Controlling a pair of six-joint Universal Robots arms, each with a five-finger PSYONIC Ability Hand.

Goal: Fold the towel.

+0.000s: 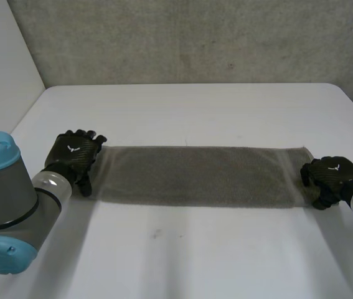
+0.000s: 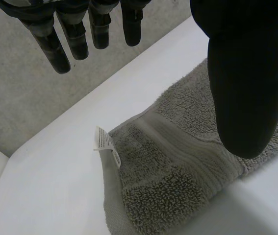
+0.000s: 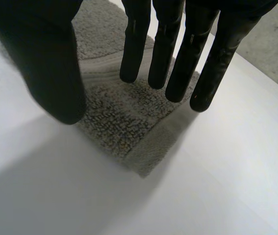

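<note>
Grey terry towel strip (image 1: 201,175) flat across white table (image 1: 195,112). Hovered over its short ends with left hand (image 1: 73,159) and right hand (image 1: 329,177), fingers straight, thumbs apart, nothing held. Probably needed next: firm pinch right at each edge, even lift, corners kept square.

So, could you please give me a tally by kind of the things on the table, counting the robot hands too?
Long grey terry-cloth towel: 1
Black robot hands: 2 (left robot hand, right robot hand)
Small white label tag at the towel's corner: 1
Total: 4
</note>
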